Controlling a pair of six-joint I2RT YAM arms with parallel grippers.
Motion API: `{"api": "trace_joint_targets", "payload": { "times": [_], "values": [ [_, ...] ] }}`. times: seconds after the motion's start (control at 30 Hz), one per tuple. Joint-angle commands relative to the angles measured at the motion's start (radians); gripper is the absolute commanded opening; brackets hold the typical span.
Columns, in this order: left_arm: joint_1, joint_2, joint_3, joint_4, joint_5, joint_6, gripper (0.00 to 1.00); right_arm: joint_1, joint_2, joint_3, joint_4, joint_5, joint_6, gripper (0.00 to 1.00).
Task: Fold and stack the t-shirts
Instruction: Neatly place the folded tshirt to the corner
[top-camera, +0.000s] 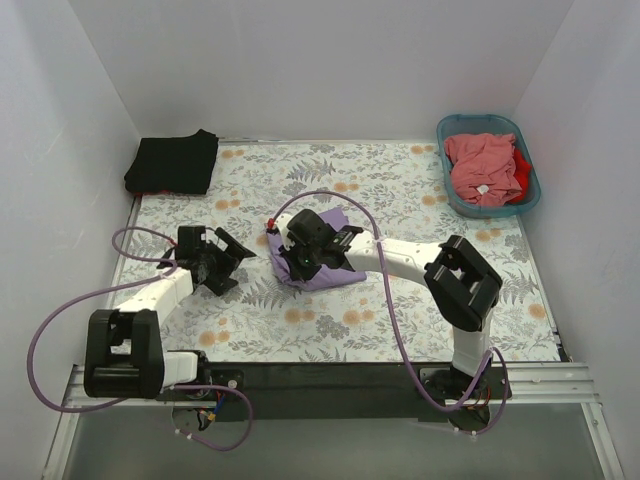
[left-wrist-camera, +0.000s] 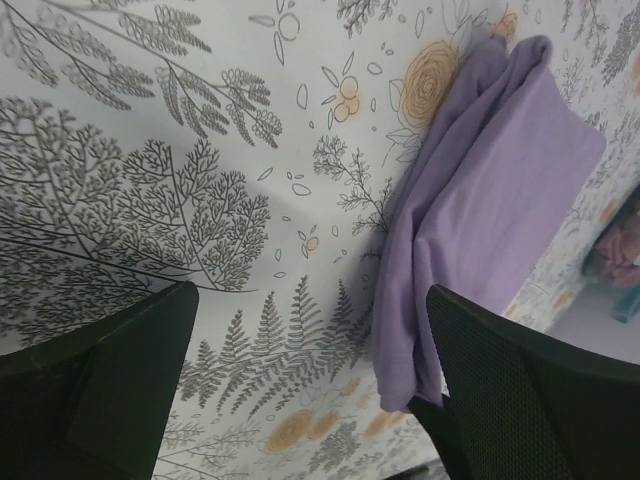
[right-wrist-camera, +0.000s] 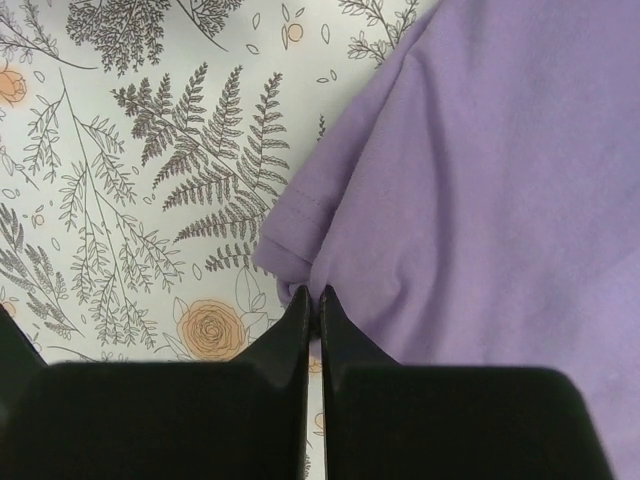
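A folded lavender t-shirt (top-camera: 338, 272) lies mid-table on the floral cloth. My right gripper (top-camera: 296, 262) is at its left edge, jaws shut, pinching a bunched fold of the hem; in the right wrist view the fingertips (right-wrist-camera: 312, 296) meet on the lavender fabric (right-wrist-camera: 480, 170). My left gripper (top-camera: 226, 262) hovers wide open just left of the shirt, holding nothing. In the left wrist view the lavender shirt (left-wrist-camera: 490, 210) hangs by the right finger (left-wrist-camera: 520, 390) of that open gripper (left-wrist-camera: 312, 300). A folded black t-shirt (top-camera: 173, 162) lies at the back left.
A teal basket (top-camera: 530, 205) at the back right holds salmon-pink and red t-shirts (top-camera: 485, 168). White walls close in the table on three sides. Purple cables loop from both arms near the front edge.
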Motion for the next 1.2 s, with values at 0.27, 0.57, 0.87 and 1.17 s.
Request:
{"api": "trace_joint_targets", "payload": {
  "times": [0.27, 0.57, 0.87, 1.17],
  "values": [
    [-0.119, 0.111, -0.064, 0.306, 0.109, -0.301, 0.98, -0.032, -0.058, -0.039, 0.082, -0.126, 0.057, 0.01],
    [-0.232, 0.227, -0.090, 0.404, 0.043, -0.408, 0.97, -0.044, -0.086, -0.047, 0.097, -0.147, 0.077, 0.01],
    [-0.260, 0.275, -0.096, 0.432, 0.008, -0.416, 0.66, -0.048, -0.082, -0.054, 0.103, -0.166, 0.085, 0.01],
    [-0.260, 0.263, -0.070, 0.398, -0.014, -0.361, 0.00, -0.048, -0.062, -0.048, 0.102, -0.175, 0.088, 0.04]
  ]
}}
